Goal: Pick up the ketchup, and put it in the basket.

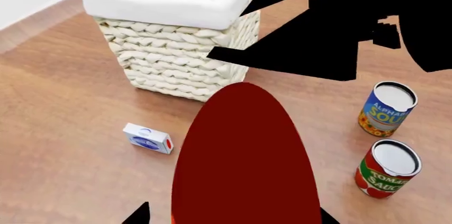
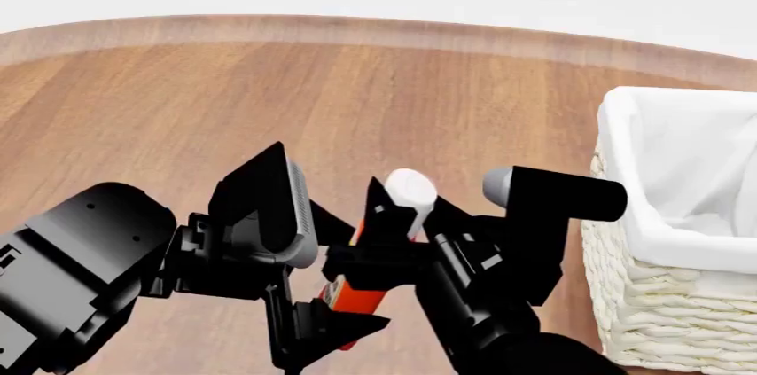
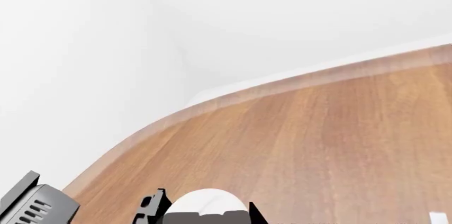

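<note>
The right pincer clamps the ketchup (image 2: pixel 409 191) aloft; basket (image 2: pixel 662 242) beside it.

A bare simulated room: a wood-plank floor (image 2: pixel 355 91) across the frame, plain white walls (image 3: pixel 92 49) at the top, groceries like a soup can (image 1: pixel 386 108) standing at right.

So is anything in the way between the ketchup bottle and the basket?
Only the right arm is in between. The ketchup is held up off the table by the right gripper, and the basket sits to its right with its top open. In the left wrist view, the right arm crosses in front of the basket, so it may need to move aside.
</note>
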Controlling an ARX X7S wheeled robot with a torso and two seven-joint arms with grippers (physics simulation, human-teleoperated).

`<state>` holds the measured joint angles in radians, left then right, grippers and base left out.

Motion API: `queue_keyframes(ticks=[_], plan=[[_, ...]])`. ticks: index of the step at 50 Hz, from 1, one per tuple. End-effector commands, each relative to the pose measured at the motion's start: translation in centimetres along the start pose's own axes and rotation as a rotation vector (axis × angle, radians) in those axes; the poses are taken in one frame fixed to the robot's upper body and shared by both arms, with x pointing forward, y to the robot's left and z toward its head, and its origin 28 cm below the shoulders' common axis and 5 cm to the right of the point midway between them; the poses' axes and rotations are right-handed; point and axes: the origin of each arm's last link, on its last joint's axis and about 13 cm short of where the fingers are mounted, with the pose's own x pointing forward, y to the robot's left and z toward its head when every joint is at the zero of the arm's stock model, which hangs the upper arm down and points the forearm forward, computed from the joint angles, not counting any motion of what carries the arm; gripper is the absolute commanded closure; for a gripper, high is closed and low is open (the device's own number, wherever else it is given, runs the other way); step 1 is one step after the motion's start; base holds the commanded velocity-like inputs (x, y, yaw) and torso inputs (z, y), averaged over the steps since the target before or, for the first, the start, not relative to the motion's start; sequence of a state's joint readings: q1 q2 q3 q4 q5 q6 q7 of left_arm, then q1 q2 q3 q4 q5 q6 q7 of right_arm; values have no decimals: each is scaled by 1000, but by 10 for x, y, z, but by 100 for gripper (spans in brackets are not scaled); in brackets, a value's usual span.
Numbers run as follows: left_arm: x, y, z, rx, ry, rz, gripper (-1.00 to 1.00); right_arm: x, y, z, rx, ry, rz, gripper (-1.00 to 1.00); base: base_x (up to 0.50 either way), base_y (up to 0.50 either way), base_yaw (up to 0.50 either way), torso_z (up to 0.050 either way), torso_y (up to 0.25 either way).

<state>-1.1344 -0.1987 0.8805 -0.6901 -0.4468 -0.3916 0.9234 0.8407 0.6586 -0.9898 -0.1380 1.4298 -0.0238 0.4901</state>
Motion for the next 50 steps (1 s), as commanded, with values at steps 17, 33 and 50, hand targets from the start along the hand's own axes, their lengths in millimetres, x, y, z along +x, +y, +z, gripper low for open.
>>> queue_keyframes(ticks=[17,33,50], plan=[[-5,-2,-7,-10,-18,8,-100,6,-20,22,-6,-84,-64,100,0,0,0,0,1],[-10,-6,-10,-12,-46,39,-100,-2,-28,38,-23,-124,-120,100,0,0,0,0,1],[-7,-12,-45,-54,-211,444,-100,2,-20,88,-209,-160,-174,100,0,0,0,0,0]])
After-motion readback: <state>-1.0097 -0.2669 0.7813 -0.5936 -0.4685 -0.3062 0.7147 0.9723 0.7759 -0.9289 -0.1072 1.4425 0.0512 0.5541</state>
